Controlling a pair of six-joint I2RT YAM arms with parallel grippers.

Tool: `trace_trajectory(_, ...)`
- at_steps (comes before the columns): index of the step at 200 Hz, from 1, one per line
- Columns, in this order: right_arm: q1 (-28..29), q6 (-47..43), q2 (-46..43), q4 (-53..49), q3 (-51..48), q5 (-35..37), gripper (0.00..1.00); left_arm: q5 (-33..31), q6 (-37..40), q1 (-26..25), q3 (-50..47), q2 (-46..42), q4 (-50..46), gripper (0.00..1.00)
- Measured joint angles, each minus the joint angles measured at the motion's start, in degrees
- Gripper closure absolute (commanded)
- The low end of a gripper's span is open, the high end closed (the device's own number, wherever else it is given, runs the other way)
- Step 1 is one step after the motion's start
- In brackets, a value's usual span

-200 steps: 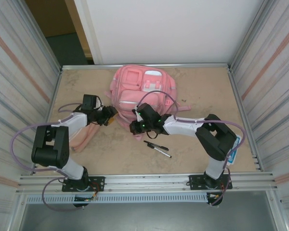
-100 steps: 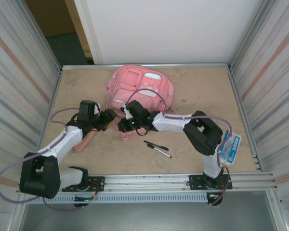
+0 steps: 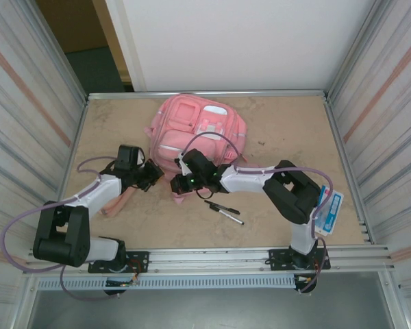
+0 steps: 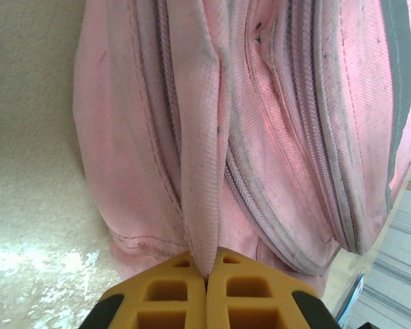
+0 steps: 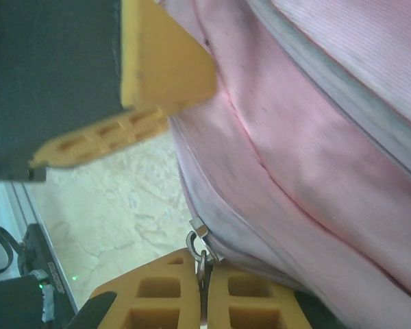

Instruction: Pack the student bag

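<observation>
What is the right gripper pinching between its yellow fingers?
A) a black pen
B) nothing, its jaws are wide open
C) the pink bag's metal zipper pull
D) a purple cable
C: in the right wrist view, the right gripper is shut on the zipper pull hanging from the edge of the student bag.
</observation>
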Motion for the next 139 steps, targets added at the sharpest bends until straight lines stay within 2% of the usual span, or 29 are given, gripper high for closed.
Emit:
trace_trajectory(46, -2.4, -0.2, -3.8, -1.0, -3.9, 0.2, 1.00, 3.6, 4.1, 3.6, 4.5, 6.3, -1.2, 1.00)
trace_trajectory(59, -2.4, -0.2, -3.9, -1.0, -4.0, 0.5, 1.00, 5.1, 5.2, 4.0, 6.6, 9.0, -1.8, 0.90)
trace_trajectory(74, -2.4, -0.2, -3.9, -1.4, -3.9, 0.9, 1.00, 6.3, 6.3, 4.3, 9.1, 12.0, -2.3, 0.69)
trace_trajectory(84, -2.4, -0.2, -3.8, -2.1, -3.5, 0.9, 1.00, 7.1, 7.0, 4.7, 10.8, 14.1, -2.4, 0.62)
trace_trajectory(108, -2.0, -0.1, -2.5, -3.3, -0.9, 0.8, 1.00, 7.5, 6.3, 5.5, 10.5, 14.1, -0.7, 0.53)
trace_trajectory(139, -1.0, 0.0, 1.8, -5.5, 5.9, -0.9, 1.00, 4.5, 5.6, 4.8, 4.1, 3.8, -2.2, 0.47)
